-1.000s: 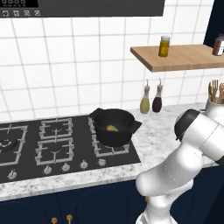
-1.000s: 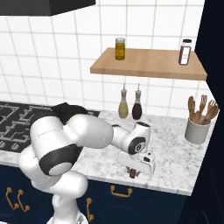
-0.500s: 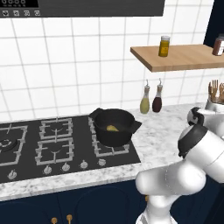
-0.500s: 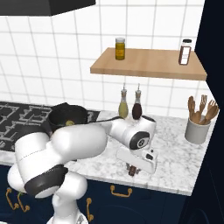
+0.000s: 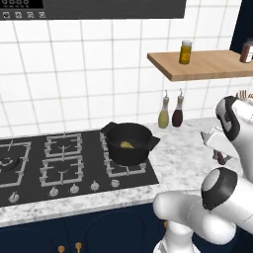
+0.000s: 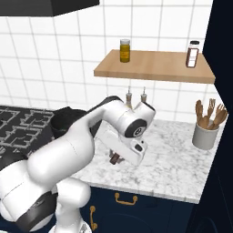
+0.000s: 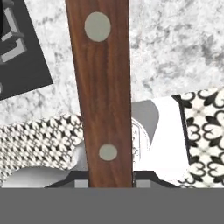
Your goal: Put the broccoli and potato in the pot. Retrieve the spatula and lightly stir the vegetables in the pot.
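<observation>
The squat black pot stands on the hob's right rear burner, and the yellowish potato lies inside it. The arm covers part of the pot in the right base view. The broccoli is hidden. My gripper hangs over the marble counter's front part, right of the pot, shut on the spatula. The hand view shows the spatula's brown wooden handle with two grey rivets running up its middle. In the left base view my gripper is at the far right.
A grey cup of wooden utensils stands at the counter's right end. Two bottles stand against the tiled wall under a wooden shelf with jars. The gas hob lies left of the pot.
The arm has swung its elbow round and the hand has moved up and left, toward the pot, with the spatula in it. Pot and potato have not moved.
</observation>
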